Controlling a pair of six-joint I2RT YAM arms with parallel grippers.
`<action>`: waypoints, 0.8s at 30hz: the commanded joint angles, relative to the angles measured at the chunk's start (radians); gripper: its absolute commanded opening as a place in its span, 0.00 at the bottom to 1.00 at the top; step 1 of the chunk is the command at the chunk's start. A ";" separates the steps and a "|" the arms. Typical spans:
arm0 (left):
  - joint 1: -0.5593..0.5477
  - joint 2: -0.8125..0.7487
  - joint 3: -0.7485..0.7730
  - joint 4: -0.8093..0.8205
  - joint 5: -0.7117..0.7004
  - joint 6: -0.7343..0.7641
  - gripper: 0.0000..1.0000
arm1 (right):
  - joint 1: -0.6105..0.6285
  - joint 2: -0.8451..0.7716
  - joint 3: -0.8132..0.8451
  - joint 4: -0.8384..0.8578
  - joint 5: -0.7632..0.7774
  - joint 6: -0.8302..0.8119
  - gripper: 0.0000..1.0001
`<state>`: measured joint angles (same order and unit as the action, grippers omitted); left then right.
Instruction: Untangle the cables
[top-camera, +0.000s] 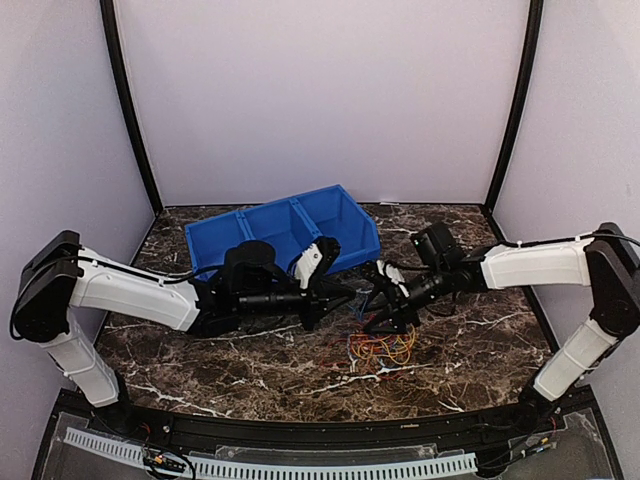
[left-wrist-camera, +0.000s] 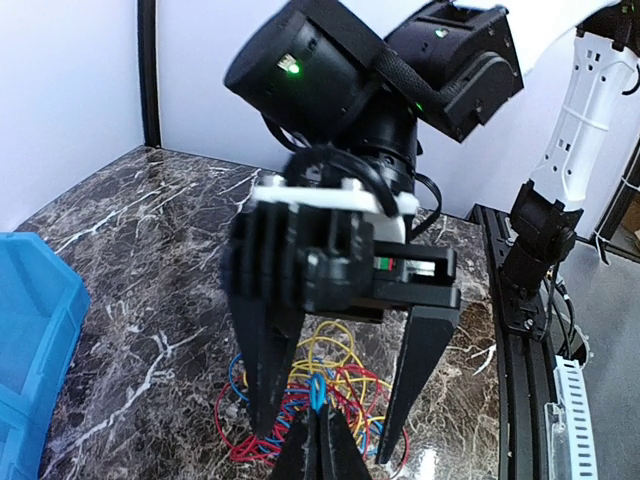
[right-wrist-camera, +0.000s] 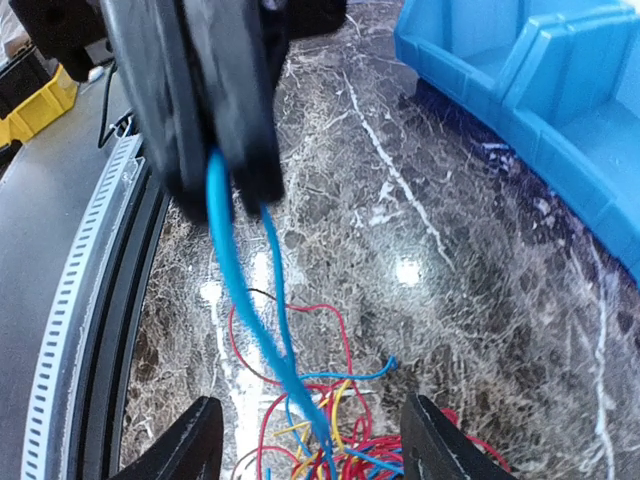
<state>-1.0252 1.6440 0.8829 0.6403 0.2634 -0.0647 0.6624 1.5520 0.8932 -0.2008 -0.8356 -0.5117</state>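
The cables (top-camera: 382, 347) are a tangle of yellow, red and blue wires on the marble table, in front of both grippers. My left gripper (top-camera: 345, 297) is shut on a blue cable (left-wrist-camera: 318, 392) and holds its loop up above the bundle (left-wrist-camera: 340, 375). In the right wrist view the left gripper (right-wrist-camera: 235, 185) hangs at the top with the blue cable (right-wrist-camera: 235, 290) running taut down into the bundle (right-wrist-camera: 350, 450). My right gripper (right-wrist-camera: 315, 445) is open and empty. Its fingers (left-wrist-camera: 415, 370) straddle the bundle just above it, facing the left gripper.
A blue divided bin (top-camera: 285, 230) stands on the table behind the left gripper, also seen in the left wrist view (left-wrist-camera: 30, 330) and the right wrist view (right-wrist-camera: 540, 90). A black rail with a white cable guide (top-camera: 300, 465) runs along the near table edge.
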 joint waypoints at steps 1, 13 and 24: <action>-0.004 -0.105 -0.073 0.084 -0.125 -0.054 0.00 | 0.016 -0.004 -0.101 0.222 0.043 0.053 0.57; -0.004 -0.378 -0.134 0.028 -0.185 -0.092 0.00 | 0.031 0.170 -0.090 0.288 0.161 0.142 0.24; -0.004 -0.649 0.147 -0.358 -0.340 0.090 0.00 | 0.031 0.201 -0.074 0.278 0.178 0.157 0.09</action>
<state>-1.0252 1.0878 0.9039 0.4049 0.0086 -0.0681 0.6876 1.7355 0.8051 0.0753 -0.6884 -0.3656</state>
